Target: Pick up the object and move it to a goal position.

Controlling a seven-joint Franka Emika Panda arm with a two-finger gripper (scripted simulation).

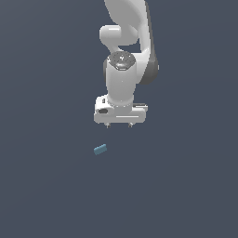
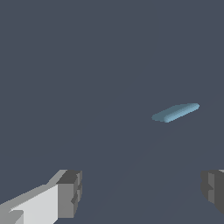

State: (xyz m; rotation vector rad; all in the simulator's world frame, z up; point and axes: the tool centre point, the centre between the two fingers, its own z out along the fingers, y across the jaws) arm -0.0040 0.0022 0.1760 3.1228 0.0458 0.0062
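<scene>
**Hovering open above a small target**

Sitting toward the exterior view's left, the teal block (image 1: 100,149) rests on the dark floor (image 1: 46,186), below and apart from my gripper (image 1: 119,125). My jaws stand wide apart, holding nothing. If I descend without shifting across first, a fingertip (image 2: 70,192) could strike the block and knock it askew.
</scene>
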